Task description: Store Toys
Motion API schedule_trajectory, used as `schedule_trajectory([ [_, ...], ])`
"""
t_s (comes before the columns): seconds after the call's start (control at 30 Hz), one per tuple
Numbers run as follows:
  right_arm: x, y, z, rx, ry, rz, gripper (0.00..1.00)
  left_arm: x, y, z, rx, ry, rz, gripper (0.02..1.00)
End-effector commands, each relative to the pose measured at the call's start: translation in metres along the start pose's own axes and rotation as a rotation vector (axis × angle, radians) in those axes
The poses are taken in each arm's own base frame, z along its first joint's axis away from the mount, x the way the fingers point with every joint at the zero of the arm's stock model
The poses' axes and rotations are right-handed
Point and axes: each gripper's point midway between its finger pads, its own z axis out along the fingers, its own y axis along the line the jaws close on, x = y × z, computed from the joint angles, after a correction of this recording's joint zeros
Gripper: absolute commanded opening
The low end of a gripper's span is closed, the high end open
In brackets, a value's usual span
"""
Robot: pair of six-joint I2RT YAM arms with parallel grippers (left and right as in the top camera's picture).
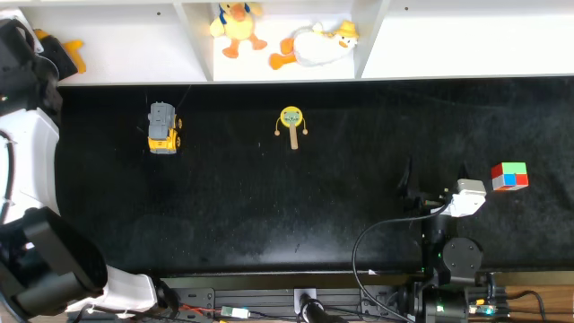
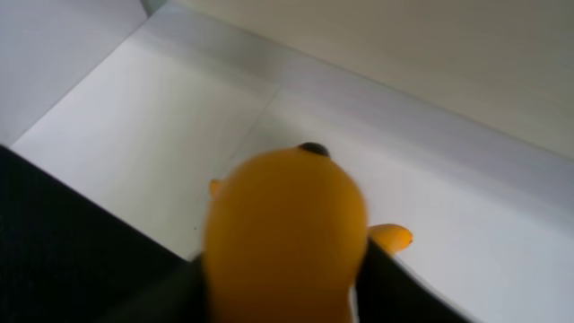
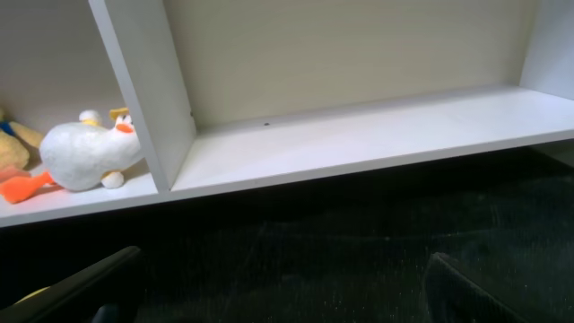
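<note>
We judge the coming move to be a release. The left hand (image 2: 280, 303) is inside the left compartment of the shelf (image 2: 126, 135), fingers clamped on an orange soft toy (image 2: 287, 220). The toy sits straight ahead between the fingers, over the compartment's white floor. This close, we cannot tell whether it already touches that floor. Nothing else seems to need lining up.

The right hand (image 3: 287, 301) is low over the desk (image 3: 359, 242), facing the shelf, its fingers wide apart and empty. Of the toys on the desk, the coloured cube (image 1: 508, 176) lies nearest that hand, while the truck (image 1: 162, 128) is nearer the left arm.
</note>
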Motion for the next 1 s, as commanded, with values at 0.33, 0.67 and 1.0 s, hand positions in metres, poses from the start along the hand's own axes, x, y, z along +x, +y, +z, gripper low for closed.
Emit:
schedule_trajectory([
  [0.33,0.003,0.000,0.000,-0.003,0.000,0.004,0.996,-0.020,-0.006,0.002,0.010,-0.066,0.008,0.998],
  [0.67,0.003,0.000,0.000,-0.003,0.000,0.004,0.996,-0.024,-0.005,-0.017,-0.015,-0.066,0.018,0.998],
  [1.0,0.003,0.000,0.000,-0.003,0.000,0.004,0.996,0.021,0.013,-0.083,-0.068,-0.014,0.026,0.998],
])
